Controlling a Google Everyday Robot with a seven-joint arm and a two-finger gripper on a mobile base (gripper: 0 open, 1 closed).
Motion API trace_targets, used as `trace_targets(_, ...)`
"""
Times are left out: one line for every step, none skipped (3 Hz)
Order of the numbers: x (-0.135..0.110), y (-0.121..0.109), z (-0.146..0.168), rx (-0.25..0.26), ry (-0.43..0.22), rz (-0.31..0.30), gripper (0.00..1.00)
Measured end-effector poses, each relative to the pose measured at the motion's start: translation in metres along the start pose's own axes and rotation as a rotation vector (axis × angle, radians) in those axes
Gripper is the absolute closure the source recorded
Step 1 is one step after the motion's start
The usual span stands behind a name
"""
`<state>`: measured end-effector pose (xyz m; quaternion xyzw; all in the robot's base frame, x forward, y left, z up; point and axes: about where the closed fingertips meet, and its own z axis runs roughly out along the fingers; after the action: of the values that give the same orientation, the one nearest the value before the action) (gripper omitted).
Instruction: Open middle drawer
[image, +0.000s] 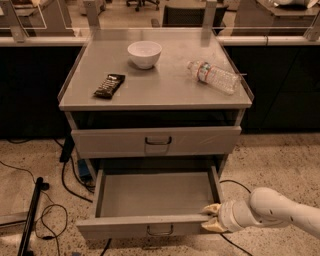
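Observation:
The grey metal cabinet (155, 100) stands in the middle of the camera view. Its top drawer (156, 141) is pushed in. The middle drawer (155, 197) is pulled far out, with its shallow grey tray bare and its small wire handle (160, 230) centred on the low front. My gripper (212, 217) is at the drawer's front right corner, its pale fingertips (212, 208) beside the right side wall and front panel. The white arm reaches in from the lower right. The lowest drawer is hidden below.
On the cabinet top lie a white bowl (144, 53), a dark snack bar (109, 85) and a plastic water bottle (214, 76) on its side. Black cables (65, 182) and a dark pole (31, 215) lie on the speckled floor at left. Dark counters stand behind.

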<state>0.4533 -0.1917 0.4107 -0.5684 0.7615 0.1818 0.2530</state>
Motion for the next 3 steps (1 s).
trace_targets(0.0000,0.0000,0.0000,0.000,0.000,0.000,0.36)
trace_targets(0.0000,0.0001,0.0001,0.000,0.000,0.000,0.05)
trace_targets(0.0000,0.0001,0.0001,0.000,0.000,0.000,0.00)
